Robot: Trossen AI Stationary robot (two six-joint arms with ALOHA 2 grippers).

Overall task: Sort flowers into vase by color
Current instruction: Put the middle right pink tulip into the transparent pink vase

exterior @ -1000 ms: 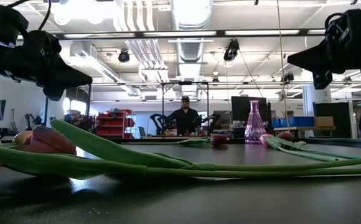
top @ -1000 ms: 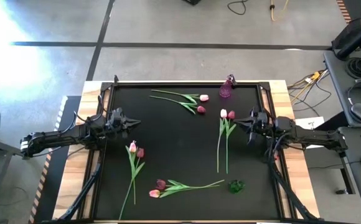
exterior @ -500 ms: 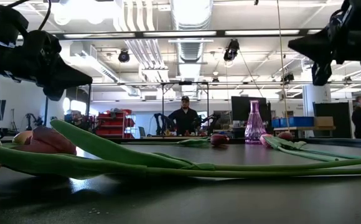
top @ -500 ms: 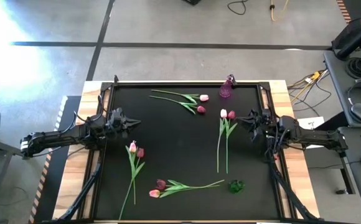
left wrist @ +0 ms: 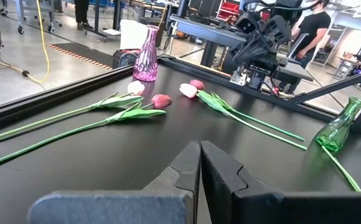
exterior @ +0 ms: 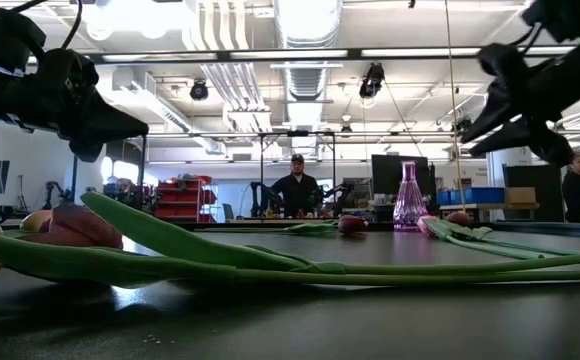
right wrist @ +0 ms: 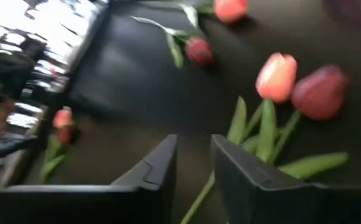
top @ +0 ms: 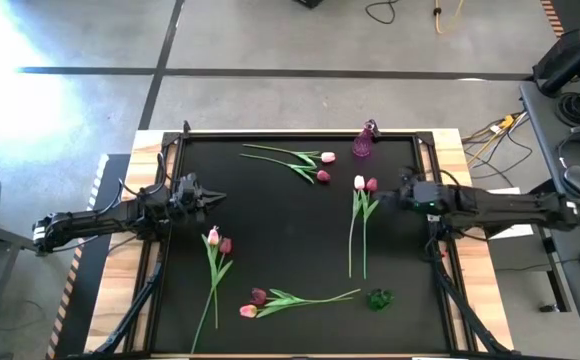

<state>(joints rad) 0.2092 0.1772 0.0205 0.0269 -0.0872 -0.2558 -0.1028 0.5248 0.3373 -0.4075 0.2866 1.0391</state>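
Tulips lie flat on the black table in pairs. One pale pink and one dark head (top: 364, 184) lie just ahead of my right gripper (top: 398, 194), which hangs open above the table, tipped down at these two heads (right wrist: 276, 76) and touching nothing. Other pairs lie at the far middle (top: 315, 165), the left (top: 218, 240) and the near middle (top: 253, 303). A pink vase (top: 364, 140) stands at the far edge and a green vase (top: 378, 298) near the right front. My left gripper (top: 220, 197) waits shut above the table's left side.
A raised frame (top: 290, 133) borders the black table. The long green stems (top: 356, 235) of the right-hand pair run toward the near edge. Bare black surface lies in the table's middle (top: 285, 225). A person (exterior: 295, 190) stands in the room beyond the table.
My right gripper has opened, rolled about its own axis and tipped down toward the pair of tulip heads in front of it, sinking as its arm stretched out. The flowers and vases have not moved.
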